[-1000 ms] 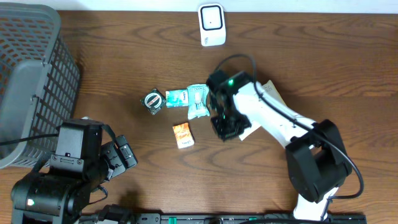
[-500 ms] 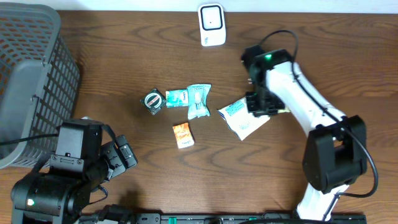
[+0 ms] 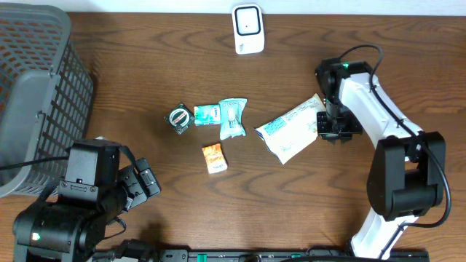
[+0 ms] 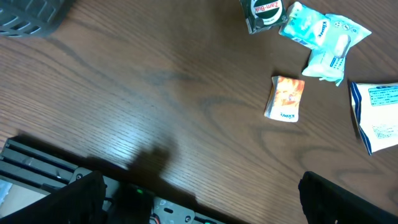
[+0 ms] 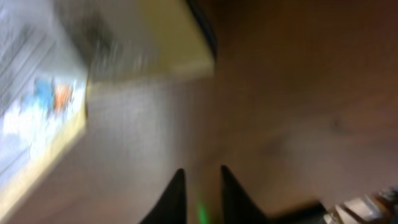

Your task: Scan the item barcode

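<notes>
white pouch [image 3: 290,131] is your item, lying flat on the counter [image 3: 145,65], right of the teal packets [image 3: 226,116] and well apart from the scanner [image 3: 247,29] at the far edge. your right pincer [image 3: 325,125] sits at the pouch's right end. the wrist view is smeared, but its fingers look drawn nearly together with bare wood between them, so judge it closed on nothing; whether it touches the pouch you cannot tell. your left pincer [image 4: 199,186] hangs wide open near the front edge, holding nothing. to do this step well, spread the right pincer, take the pouch by a short edge or corner so the fingers cover no print, and pinch firmly, since a flat, limp bag will likely sag or slip. you can't pick out a barcode on the upturned face from here, so it may be underneath, and that side would then have to face the scanner's window. carry it clear of the other goods and hold it flat and steady, without creasing the code. as for writing: the square box [image 4: 264,9] reads "zam-buk" in the left wrist view. the pouch has a blue-edged panel of fine print, too small to read. the lettering on the orange sachet [image 4: 285,98] and the teal packets is also unclear.
</notes>
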You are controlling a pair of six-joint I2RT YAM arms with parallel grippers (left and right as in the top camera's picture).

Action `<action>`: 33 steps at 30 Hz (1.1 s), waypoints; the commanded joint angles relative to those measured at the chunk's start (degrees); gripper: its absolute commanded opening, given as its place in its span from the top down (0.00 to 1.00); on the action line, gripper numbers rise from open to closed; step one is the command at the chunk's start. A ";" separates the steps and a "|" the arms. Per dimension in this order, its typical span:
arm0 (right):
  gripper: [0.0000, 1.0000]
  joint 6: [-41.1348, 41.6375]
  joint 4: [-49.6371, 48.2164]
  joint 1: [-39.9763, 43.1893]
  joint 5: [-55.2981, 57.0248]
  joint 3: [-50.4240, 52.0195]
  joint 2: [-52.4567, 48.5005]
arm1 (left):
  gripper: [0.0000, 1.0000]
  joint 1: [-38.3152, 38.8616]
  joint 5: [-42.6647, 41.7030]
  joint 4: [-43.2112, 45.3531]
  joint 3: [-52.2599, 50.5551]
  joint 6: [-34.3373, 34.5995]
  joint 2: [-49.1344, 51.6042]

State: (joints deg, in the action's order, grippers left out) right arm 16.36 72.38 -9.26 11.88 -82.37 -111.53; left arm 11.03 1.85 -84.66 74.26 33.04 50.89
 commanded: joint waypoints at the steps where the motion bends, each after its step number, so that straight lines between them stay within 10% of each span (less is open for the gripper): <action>1: 0.93 -0.11 -4.74 1.53 1.16 2.80 1.16 | 0.02 0.04 0.31 -0.15 -0.04 0.26 -0.04; 16: 0.85 -2.43 -34.40 1.97 -18.99 5.49 1.16 | 0.02 0.04 0.31 -0.15 -0.04 0.28 -0.04; 33: 0.82 -2.29 -10.82 1.81 -21.31 -8.70 1.18 | 0.02 0.04 0.31 -0.15 -0.04 0.26 -0.04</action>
State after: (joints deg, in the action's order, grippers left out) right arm 14.39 60.47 -7.29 -8.43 -89.30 -111.53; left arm 11.03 1.83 -84.68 74.26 33.04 50.89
